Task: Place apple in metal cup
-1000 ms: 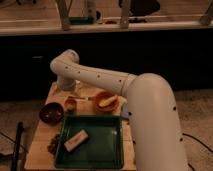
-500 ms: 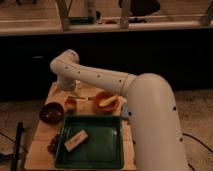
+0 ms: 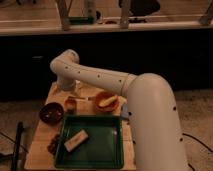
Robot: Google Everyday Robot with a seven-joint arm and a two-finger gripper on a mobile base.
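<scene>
The apple [image 3: 71,103] is a small orange-red round shape on the wooden table [image 3: 40,150], between the dark brown bowl [image 3: 51,113] and the orange bowl [image 3: 106,102]. The metal cup [image 3: 71,108] shows only as a dark base right under the apple; the apple seems to sit in or on it, but I cannot tell which. My white arm bends over the table's far left corner. The gripper [image 3: 76,96] hangs just above and behind the apple, mostly hidden by the arm.
The orange bowl holds a pale yellow item [image 3: 106,101]. A green tray [image 3: 100,145] at the front holds a tan block [image 3: 76,140]. A small dark heap [image 3: 52,145] lies left of the tray. A dark counter wall runs behind the table.
</scene>
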